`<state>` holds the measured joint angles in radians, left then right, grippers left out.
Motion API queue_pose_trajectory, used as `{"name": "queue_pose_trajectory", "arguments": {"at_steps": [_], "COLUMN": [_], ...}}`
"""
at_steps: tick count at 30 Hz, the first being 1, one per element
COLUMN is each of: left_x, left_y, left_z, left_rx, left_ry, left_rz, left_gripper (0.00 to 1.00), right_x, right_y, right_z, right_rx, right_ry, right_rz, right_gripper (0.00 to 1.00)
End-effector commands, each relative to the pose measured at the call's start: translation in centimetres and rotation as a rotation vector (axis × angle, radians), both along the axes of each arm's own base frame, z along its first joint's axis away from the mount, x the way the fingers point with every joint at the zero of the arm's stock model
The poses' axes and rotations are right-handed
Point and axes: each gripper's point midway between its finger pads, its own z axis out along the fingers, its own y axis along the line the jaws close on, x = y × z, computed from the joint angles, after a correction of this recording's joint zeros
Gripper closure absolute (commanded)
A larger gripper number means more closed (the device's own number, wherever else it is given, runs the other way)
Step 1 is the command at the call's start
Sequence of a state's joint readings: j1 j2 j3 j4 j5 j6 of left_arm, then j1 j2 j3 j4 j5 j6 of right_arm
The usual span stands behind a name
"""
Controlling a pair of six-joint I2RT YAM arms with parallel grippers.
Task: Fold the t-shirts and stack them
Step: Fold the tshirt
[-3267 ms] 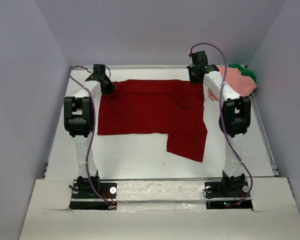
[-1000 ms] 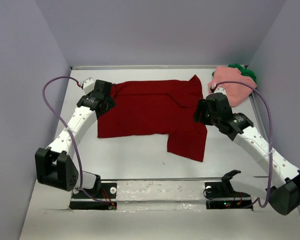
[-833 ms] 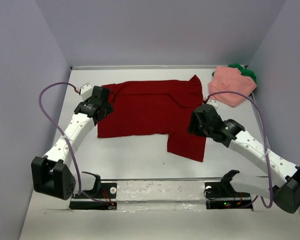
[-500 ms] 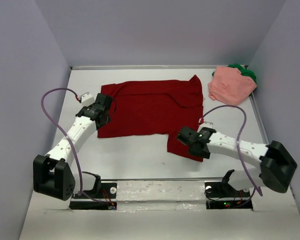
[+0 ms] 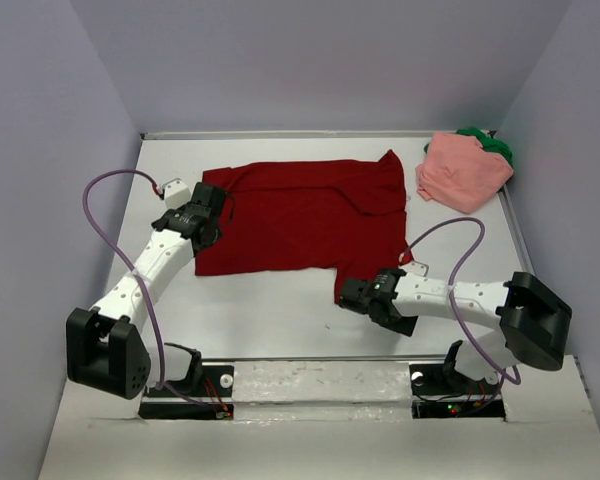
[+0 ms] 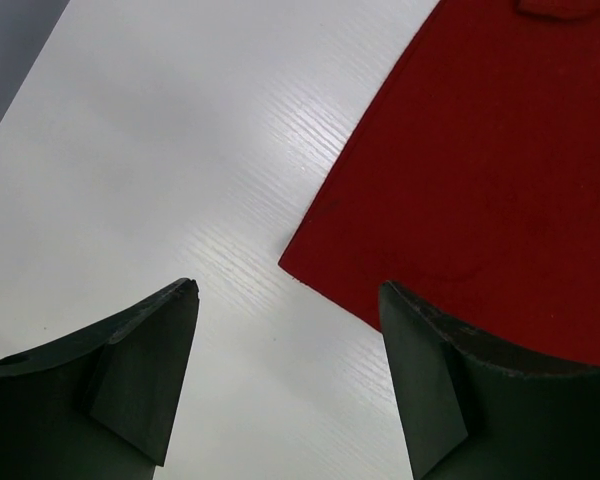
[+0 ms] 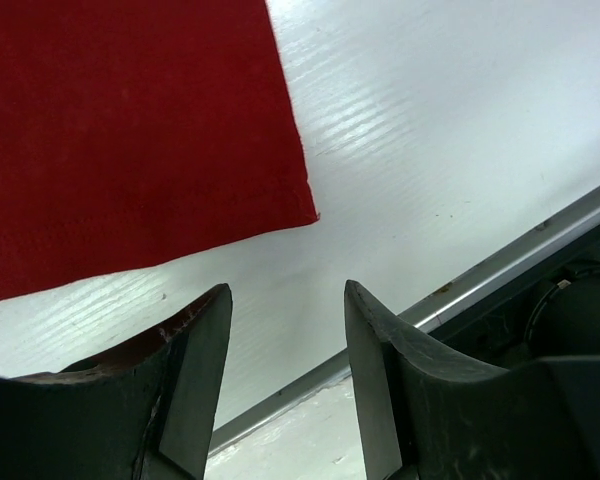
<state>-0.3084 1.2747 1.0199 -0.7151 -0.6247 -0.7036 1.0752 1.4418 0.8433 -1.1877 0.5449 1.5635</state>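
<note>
A dark red t-shirt (image 5: 300,220) lies spread flat in the middle of the white table. My left gripper (image 5: 207,238) hovers over its left edge, open. In the left wrist view the shirt's near left corner (image 6: 500,170) lies just ahead of the open left gripper (image 6: 287,290), with bare table between the fingers. My right gripper (image 5: 348,296) sits low at the shirt's near hem flap. In the right wrist view that hem corner (image 7: 130,130) lies just ahead of the open right gripper (image 7: 286,290), which holds nothing. A salmon pink t-shirt (image 5: 462,175) and a green t-shirt (image 5: 495,145) lie bunched at the back right.
A metal rail (image 7: 460,290) at the table's near edge runs close under the right gripper. Purple walls close the table in on the left, back and right. The arm bases (image 5: 185,380) stand at the near edge.
The right arm swung from the shirt's back right down to its near hem corner, its jaws opening partway. The left arm drew nearward along the shirt's left edge.
</note>
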Motion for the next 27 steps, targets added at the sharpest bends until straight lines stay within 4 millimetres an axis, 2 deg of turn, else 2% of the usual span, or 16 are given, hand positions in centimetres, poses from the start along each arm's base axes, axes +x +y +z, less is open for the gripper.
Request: {"name": "queue_pose_trajectory", "arguments": {"at_steps": [1,7,9,10,12,13,17,22,25,27], "left_x": [0.8,0.9,1.0,1.0,0.9,0.9,0.8,0.7,0.7,0.6], "left_y": [-0.3,-0.7,-0.8,-0.8,-0.9,-0.9,-0.8,-0.9,-1.1,-1.0], "left_z": [0.6,1.2,1.5,1.7,2.0,2.2,2.7,2.4,2.1,2.0], "left_rx": [0.007,-0.011,-0.015,-0.018,-0.02,-0.02,-0.02,-0.026,-0.03,-0.028], "left_ry": [-0.028,-0.04,-0.046,-0.051,-0.053,-0.057,-0.066,-0.059,-0.054,-0.051], "left_rz": [-0.023,-0.042,-0.052,-0.054,-0.058,-0.06,-0.064,-0.068,-0.074,-0.076], "left_gripper": [0.17,0.18,0.18,0.18,0.18,0.18,0.18,0.18,0.18,0.18], "right_x": [0.4,0.6,0.9,1.5,1.4,1.8,2.5,3.4,3.9,3.5], "right_y": [-1.1,-1.4,-1.9,-1.4,-1.9,-1.4,-1.7,-0.4,0.0,0.1], "right_z": [1.2,1.2,0.8,0.6,-0.7,-0.9,-1.4,-1.7,-2.1,-2.6], "right_rx": [0.005,0.074,0.086,0.132,0.156,0.196,0.172,0.211,0.237,0.245], "right_ry": [-0.093,-0.147,-0.144,-0.155,-0.116,-0.128,-0.118,-0.112,-0.104,-0.085], "right_rz": [-0.082,-0.136,-0.154,-0.161,-0.162,-0.169,-0.144,-0.109,-0.103,-0.105], "right_gripper": [0.47,0.5,0.52,0.52,0.53,0.53,0.53,0.53,0.57,0.59]}}
